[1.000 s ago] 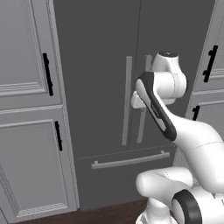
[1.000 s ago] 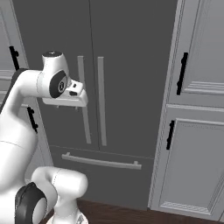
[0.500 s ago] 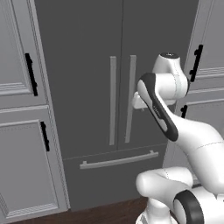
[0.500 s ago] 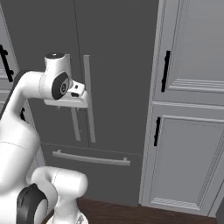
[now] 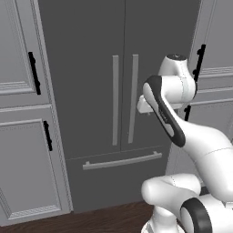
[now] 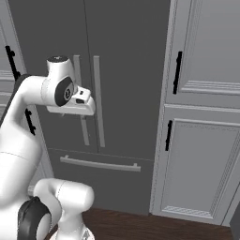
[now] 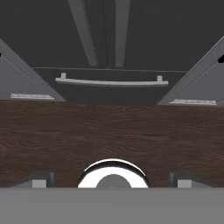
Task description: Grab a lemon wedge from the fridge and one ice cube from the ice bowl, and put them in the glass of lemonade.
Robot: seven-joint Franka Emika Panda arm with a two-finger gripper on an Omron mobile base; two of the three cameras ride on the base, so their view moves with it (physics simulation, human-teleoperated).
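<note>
Facing the shut fridge [image 5: 123, 91] in the left base view, its handles [image 6: 96, 101] close beside the hand in the right, the gripper [image 7: 112, 177], fingers apart, looks down at the drawer bar [image 7: 111, 82]; next: grasp a door handle.
</note>
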